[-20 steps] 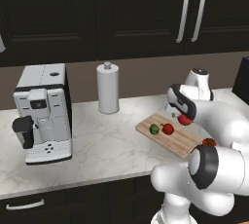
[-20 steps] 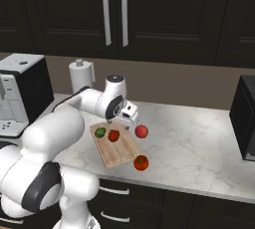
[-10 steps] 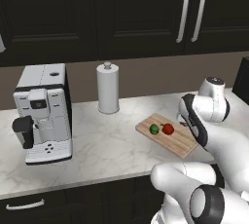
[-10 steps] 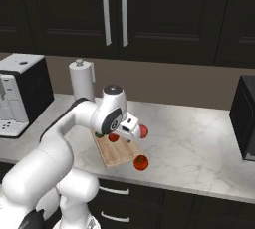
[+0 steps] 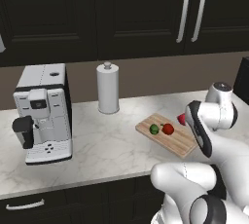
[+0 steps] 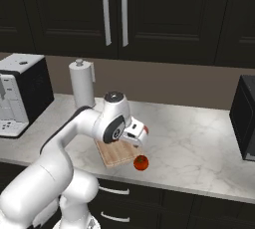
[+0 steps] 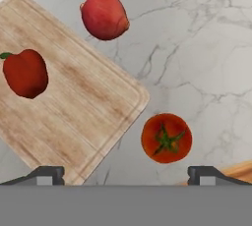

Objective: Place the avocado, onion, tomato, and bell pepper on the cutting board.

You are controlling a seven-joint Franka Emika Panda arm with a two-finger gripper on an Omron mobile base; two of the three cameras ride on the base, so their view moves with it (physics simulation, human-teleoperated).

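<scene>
Since a second ago the arm has swung right off the cutting board [image 5: 167,134], where the avocado [image 5: 154,129] sits beside the bell pepper [image 5: 168,129], and the gripper [image 7: 125,173], jaws wide apart and empty, hangs above the tomato [image 7: 166,138] on the counter [image 7: 206,48], with the hand view adding the onion [image 7: 104,16] just off the board's edge.

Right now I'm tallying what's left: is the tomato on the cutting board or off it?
Off. In the hand view the tomato lies on the marble counter, just past the cutting board corner.
</scene>
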